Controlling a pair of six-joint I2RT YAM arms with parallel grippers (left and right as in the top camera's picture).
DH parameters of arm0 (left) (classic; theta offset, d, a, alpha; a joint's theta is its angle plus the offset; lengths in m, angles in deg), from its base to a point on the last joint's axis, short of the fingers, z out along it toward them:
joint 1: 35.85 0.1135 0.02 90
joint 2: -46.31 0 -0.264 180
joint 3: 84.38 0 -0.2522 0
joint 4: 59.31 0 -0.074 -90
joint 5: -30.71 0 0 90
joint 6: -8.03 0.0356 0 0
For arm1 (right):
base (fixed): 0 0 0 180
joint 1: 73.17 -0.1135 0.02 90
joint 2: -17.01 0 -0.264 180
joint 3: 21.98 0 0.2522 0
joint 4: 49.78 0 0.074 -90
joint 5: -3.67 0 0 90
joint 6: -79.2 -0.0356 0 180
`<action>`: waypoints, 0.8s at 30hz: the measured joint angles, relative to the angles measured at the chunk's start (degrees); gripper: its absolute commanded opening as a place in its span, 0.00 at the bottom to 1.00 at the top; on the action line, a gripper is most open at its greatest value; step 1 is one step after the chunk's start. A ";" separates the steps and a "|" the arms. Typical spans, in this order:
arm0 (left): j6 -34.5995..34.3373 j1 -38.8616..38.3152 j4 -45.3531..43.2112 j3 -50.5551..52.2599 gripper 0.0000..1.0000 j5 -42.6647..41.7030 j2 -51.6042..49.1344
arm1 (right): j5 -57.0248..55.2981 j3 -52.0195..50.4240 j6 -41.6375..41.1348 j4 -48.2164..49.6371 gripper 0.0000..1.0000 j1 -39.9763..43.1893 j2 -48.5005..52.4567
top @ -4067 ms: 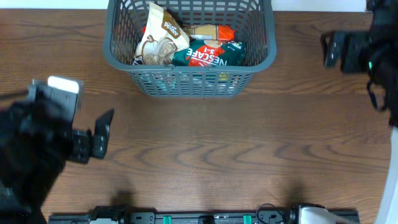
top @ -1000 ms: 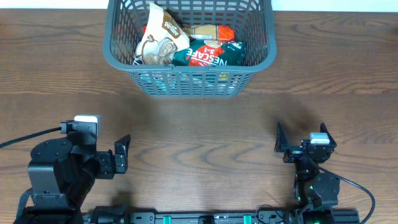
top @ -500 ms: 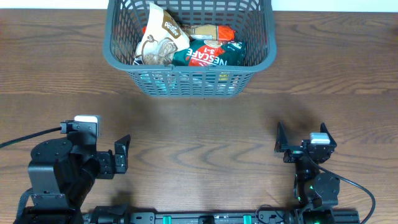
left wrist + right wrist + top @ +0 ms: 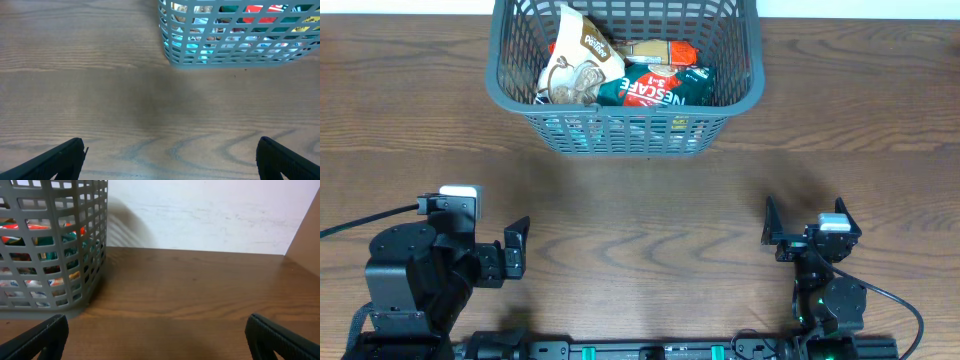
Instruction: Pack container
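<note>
The dark grey slatted container (image 4: 625, 128) stands at the far middle of the wooden table. In it lie a white and brown packet (image 4: 578, 60), a green Nescafe packet (image 4: 655, 88) and an orange packet (image 4: 660, 50). My left gripper (image 4: 475, 220) is at the near left, open and empty, its fingers (image 4: 60, 160) wide apart over bare wood. The container (image 4: 235, 55) shows far ahead to its right. My right gripper (image 4: 808, 222) is at the near right, open and empty, its fingers (image 4: 280, 335) wide apart. The container (image 4: 50, 280) is ahead to its left.
A white wall (image 4: 210, 215) runs behind the table's far edge. A brown panel (image 4: 307, 235) stands at the far right. A black rail (image 4: 640, 350) with the arm bases lies along the near edge. Bare wood lies between the grippers and the container.
Since four seconds ago both arms have drawn back to the near edge: the left from the left middle, the right from the far right. Nothing has moved in the last second.
</note>
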 measured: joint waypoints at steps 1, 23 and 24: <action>0.00 0.00 -0.02 0.00 0.99 0.00 0.00 | 0.00 -0.02 0.00 0.00 0.99 0.00 0.00; 0.04 0.31 -22.64 24.98 0.99 -0.63 25.31 | 0.02 -0.02 0.00 -0.02 0.99 0.00 -0.02; 0.04 0.31 -25.64 27.56 0.99 -0.63 26.49 | 0.02 -0.02 0.00 0.00 0.99 0.00 -0.04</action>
